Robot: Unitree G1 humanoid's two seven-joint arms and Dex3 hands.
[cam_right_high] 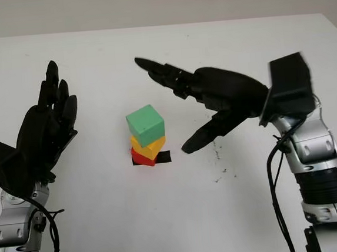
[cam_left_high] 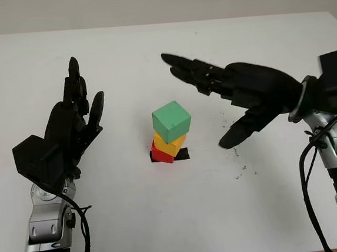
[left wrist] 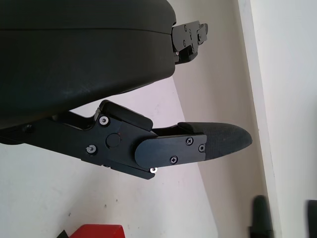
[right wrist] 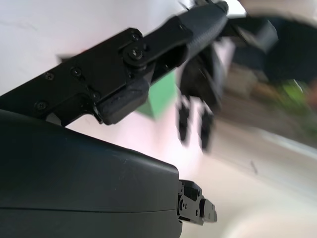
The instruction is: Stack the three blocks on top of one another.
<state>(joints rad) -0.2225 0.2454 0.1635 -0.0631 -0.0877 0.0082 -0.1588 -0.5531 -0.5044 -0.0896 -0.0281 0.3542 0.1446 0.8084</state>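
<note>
- the green block (cam_left_high: 171,121) sits on the yellow block (cam_left_high: 170,144), which sits on the red block (cam_left_high: 162,153), mid-counter (cam_left_high: 165,220) on a black mark (cam_left_high: 183,154).
- the stack looks done but twisted and offset; judging by that, any retreat should go up and outward, never sweeping across it.
- right hand (cam_left_high: 237,96) hovers just beside the tower, fingers released, holding nothing.
- left hand (cam_left_high: 68,132) is well apart, released too.
- wide bare counter lies all around, edges far off.

Both arms are raised, the left robot hand (cam_left_high: 74,125) and right robot hand (cam_left_high: 236,93) empty.
</note>
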